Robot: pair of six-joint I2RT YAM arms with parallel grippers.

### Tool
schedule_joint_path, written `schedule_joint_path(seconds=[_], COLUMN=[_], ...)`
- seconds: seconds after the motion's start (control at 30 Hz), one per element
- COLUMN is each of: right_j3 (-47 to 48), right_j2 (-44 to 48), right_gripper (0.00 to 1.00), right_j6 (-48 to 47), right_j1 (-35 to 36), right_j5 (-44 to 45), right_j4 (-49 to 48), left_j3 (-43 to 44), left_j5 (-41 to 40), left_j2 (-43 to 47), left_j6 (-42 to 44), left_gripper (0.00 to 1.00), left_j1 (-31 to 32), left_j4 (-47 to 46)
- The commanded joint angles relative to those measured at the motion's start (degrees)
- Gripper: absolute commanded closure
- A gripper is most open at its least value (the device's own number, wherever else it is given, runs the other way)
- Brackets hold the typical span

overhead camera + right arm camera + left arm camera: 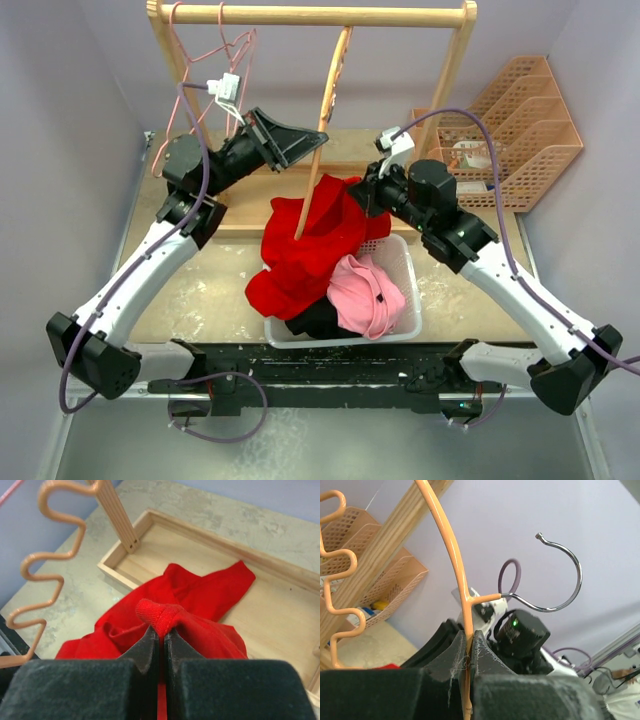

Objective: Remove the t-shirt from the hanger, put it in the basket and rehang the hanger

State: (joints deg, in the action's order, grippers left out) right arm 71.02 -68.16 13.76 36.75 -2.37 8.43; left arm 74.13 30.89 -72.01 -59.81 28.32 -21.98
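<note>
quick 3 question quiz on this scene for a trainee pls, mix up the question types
1. True or false: the left pincer is shut on the orange hanger.
2. What does the right pincer pinch? A) the red t-shirt B) a metal hook C) a purple cable
3. Fill in: the pink garment lies in the white ____.

Key: 1 true; 2 A; 3 basket
</note>
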Motion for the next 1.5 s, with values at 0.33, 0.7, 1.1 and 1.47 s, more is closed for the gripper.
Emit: schedule_joint_path(seconds=[0.33,0.7,1.1,1.47], right_j3=[-8.52,-11.32,-14.23,-15.50], right_j2=[9.42,10.51,11.82,11.92], right_gripper=[1.00,1.00,1.00,1.00], right_j6=[4.03,5.13,5.44,5.73], right_j1=[0.41,0.41,0.42,0.42], right_j5=[6.13,5.34,5.32,4.62], right_j4=[-2.10,-3.47,-4.08,-4.97], left_j3=[9.83,18.10,23.71,25.95], left_j5=[-10.16,-17.52,-21.82,-24.61], left_j2=[-9.16,-12.45,-18.32,-22.12], left_j6=[-13.04,-10.14,-11.50,-12.76], left_gripper=[1.00,1.00,1.00,1.00], left_j1=[-0.95,-2.03,-5.05,-5.53], left_j4=[-9.97,-6.67,-4.28,-0.87])
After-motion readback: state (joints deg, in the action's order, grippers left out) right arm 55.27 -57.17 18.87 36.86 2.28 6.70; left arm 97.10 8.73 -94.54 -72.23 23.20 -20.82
